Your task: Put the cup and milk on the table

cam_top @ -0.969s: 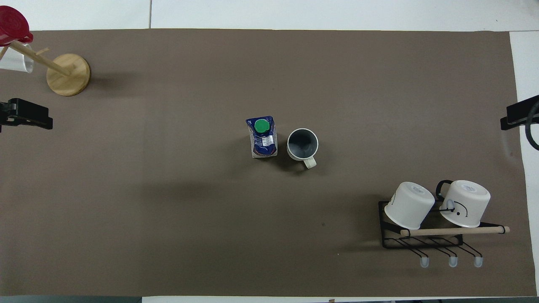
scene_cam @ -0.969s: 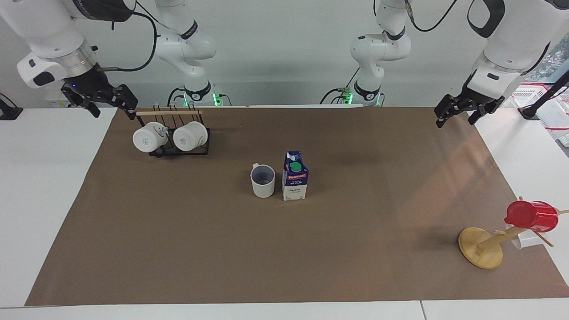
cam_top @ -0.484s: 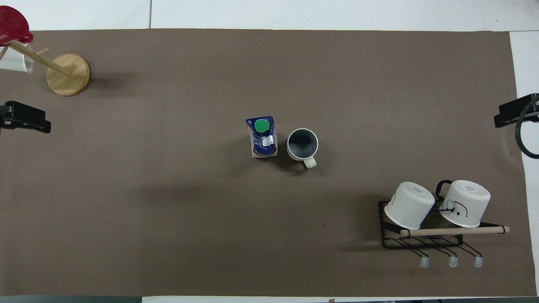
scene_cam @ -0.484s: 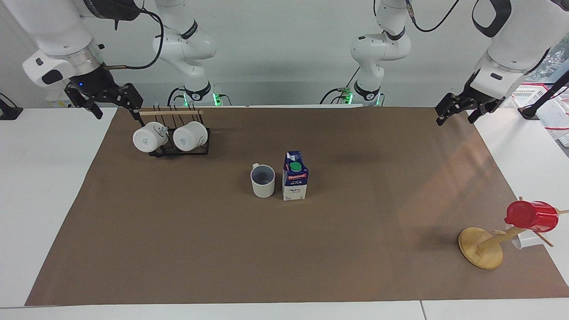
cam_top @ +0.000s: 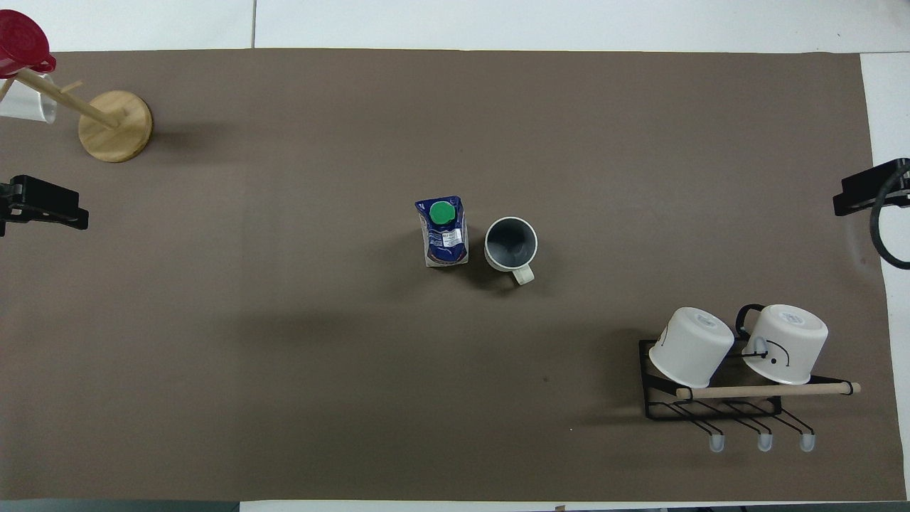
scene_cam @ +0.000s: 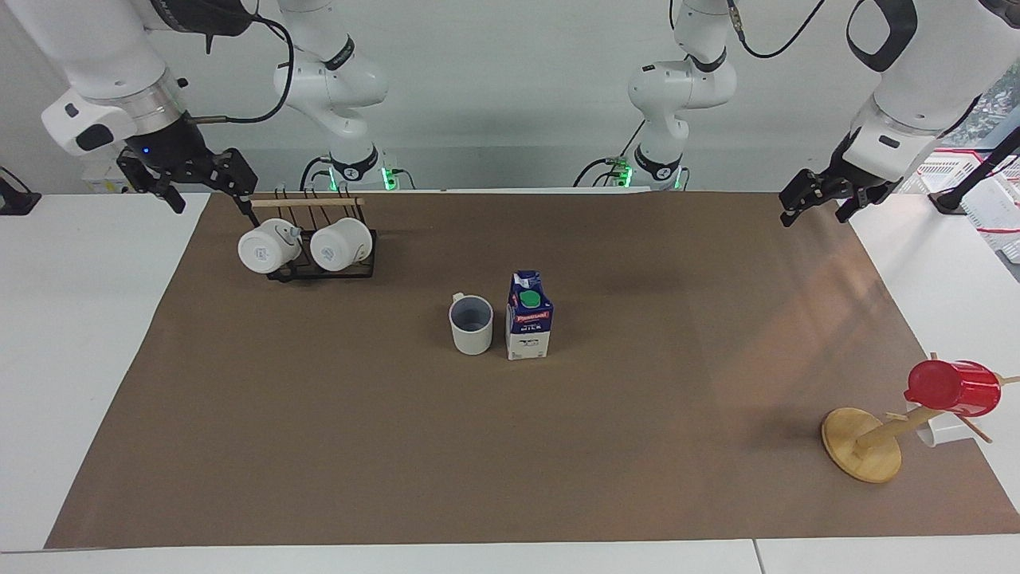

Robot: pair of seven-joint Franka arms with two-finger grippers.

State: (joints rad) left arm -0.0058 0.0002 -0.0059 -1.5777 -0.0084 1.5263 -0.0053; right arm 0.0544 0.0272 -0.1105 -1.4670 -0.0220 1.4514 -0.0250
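Already the cup [scene_cam: 471,324] and the milk [scene_cam: 528,316] stand upright on the table [scene_cam: 319,446], just beside each other in the middle of the brown paper, the cup on the side toward the right arm's end, its handle turned toward the robots. Both lie well apart from either set of jaws and nothing touches them. Raised over the paper's edge at its own end of the table, the right gripper [scene_cam: 191,179] hangs just beside the black mug rack [scene_cam: 319,239] with two white mugs, its jaws spread and empty. Over the corner of the paper at the other end, the left gripper [scene_cam: 825,197] is likewise spread, holding nothing. By my judgement the placing is done: both things rest where the task wants them, and what remains is only for the arms to settle clear
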